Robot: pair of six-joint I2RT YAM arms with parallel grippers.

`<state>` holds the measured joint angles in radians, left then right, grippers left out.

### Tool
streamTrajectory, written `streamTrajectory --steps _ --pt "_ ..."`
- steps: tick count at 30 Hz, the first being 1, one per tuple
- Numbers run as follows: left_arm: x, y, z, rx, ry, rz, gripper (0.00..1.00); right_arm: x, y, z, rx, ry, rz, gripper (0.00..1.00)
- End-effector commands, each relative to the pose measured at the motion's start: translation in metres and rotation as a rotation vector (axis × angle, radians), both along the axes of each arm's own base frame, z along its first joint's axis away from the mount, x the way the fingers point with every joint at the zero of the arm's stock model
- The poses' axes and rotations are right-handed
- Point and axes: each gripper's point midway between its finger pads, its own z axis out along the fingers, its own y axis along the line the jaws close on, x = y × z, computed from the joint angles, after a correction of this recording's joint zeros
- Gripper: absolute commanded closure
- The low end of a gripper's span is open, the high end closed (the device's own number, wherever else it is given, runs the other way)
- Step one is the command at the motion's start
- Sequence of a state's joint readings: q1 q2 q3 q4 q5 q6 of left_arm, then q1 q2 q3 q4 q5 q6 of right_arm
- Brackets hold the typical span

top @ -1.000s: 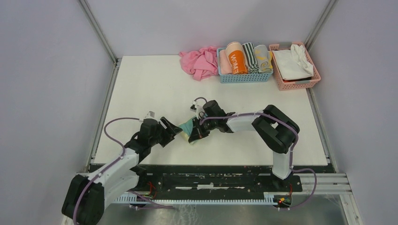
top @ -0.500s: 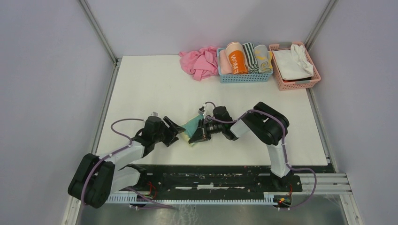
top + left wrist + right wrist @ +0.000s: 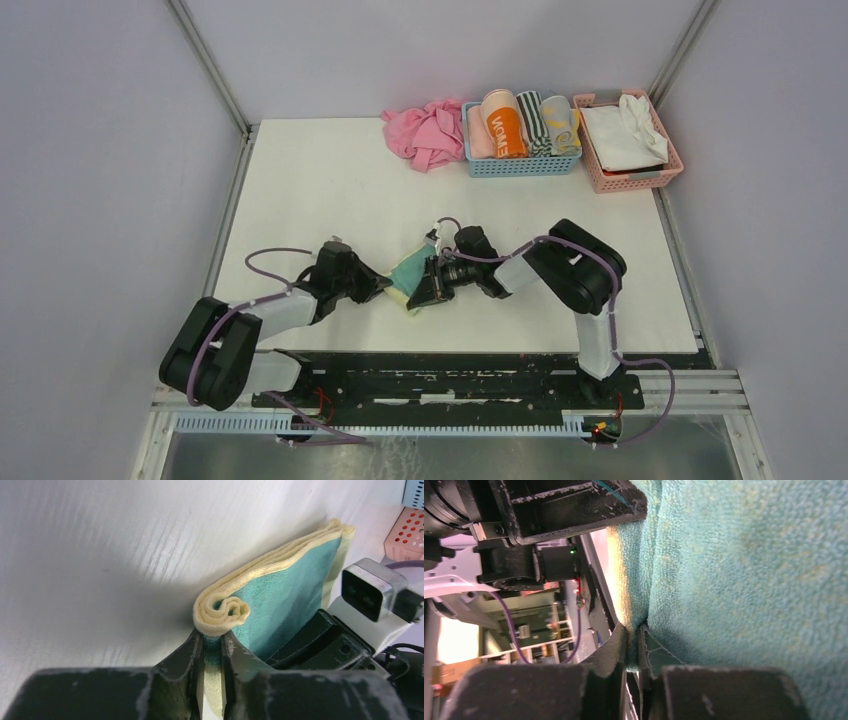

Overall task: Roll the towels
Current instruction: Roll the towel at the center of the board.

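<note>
Left gripper [image 3: 212, 639]: wide open a moment ago, now pinched shut on the curled end of the pale yellow and teal terry towel [image 3: 285, 590].
Right gripper [image 3: 633, 630]: closed on the same towel's other side.
Towel spot: near the front of the white counter [image 3: 320, 190], between both grippers.
Meaning: both sides look held, so rolling can likely go on.

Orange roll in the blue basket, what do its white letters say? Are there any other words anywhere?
"WOME": white letters, lying sideways, on the orange roll in the blue basket; no further letters show.
Nothing else can be read: the teal and yellow towel and the pink basket show no words.
</note>
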<state>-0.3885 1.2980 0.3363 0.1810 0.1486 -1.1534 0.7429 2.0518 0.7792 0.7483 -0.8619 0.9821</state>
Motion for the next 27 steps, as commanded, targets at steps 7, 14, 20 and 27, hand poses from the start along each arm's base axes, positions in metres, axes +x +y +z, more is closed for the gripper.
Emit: streamTrajectory --steps 7,14,20,27 --pt "0.011 0.011 0.019 0.110 -0.044 0.073 0.97 0.000 -0.033 0.033 -0.323 -0.426 0.114 0.54" --pt "0.000 0.013 0.015 0.135 0.009 0.108 0.97 0.005 -0.038 0.061 -0.615 -0.869 0.088 0.50" --pt "-0.006 0.016 0.016 0.121 0.031 0.155 0.97 0.002 -0.016 0.074 -0.734 -1.131 0.030 0.50" --pt "-0.009 0.015 0.018 0.097 0.042 0.181 0.97 -0.016 0.022 0.065 -0.760 -1.292 0.085 0.47"
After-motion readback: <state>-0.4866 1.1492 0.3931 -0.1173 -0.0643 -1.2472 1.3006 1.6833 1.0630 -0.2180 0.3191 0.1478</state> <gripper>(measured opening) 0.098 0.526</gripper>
